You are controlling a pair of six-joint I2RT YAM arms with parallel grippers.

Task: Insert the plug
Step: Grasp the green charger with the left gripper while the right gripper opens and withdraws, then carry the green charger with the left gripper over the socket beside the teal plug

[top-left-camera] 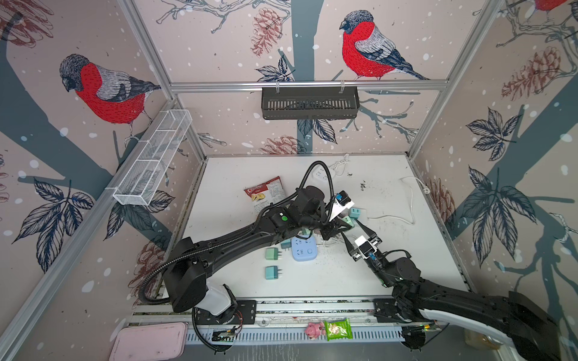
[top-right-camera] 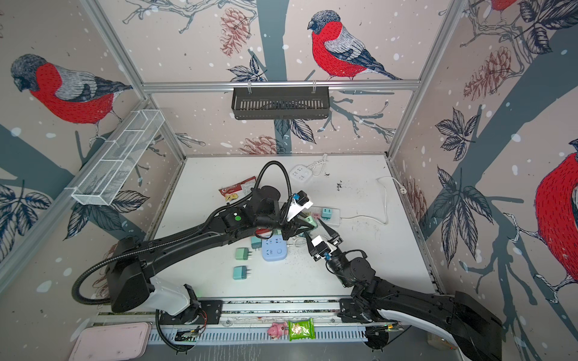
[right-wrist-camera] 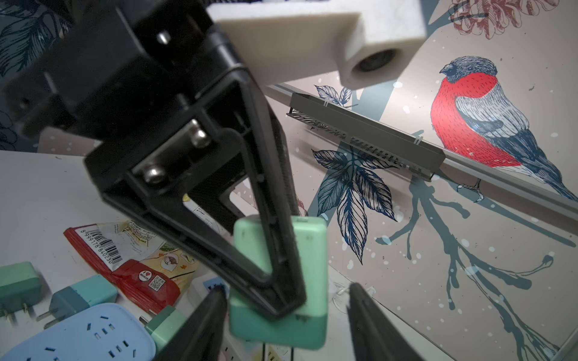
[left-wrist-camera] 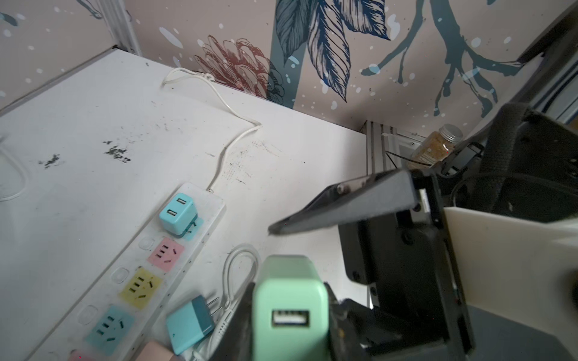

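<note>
My left gripper (left-wrist-camera: 291, 325) is shut on a mint-green USB plug (left-wrist-camera: 291, 312), whose port faces the left wrist camera. In the right wrist view the plug (right-wrist-camera: 309, 268) hangs above the table with its prongs pointing down. My right gripper (right-wrist-camera: 286, 289) is open, its fingers (right-wrist-camera: 203, 325) standing apart on either side of the plug. In both top views the two grippers (top-left-camera: 342, 223) (top-left-camera: 352, 229) meet over the white power strip (top-left-camera: 364, 218) (top-right-camera: 336, 221). The strip (left-wrist-camera: 215, 200) has coloured sockets, and a blue plug (left-wrist-camera: 178, 214) sits in its end one.
A light-blue power block (top-left-camera: 304, 248), two loose green plugs (top-left-camera: 272, 253) (top-left-camera: 272, 272) and a chips bag (top-left-camera: 266, 193) lie to the left. Another loose blue plug (left-wrist-camera: 187, 325) and a coiled white cord (left-wrist-camera: 240, 259) lie beside the strip. A white socket block (top-left-camera: 322, 175) sits at the back.
</note>
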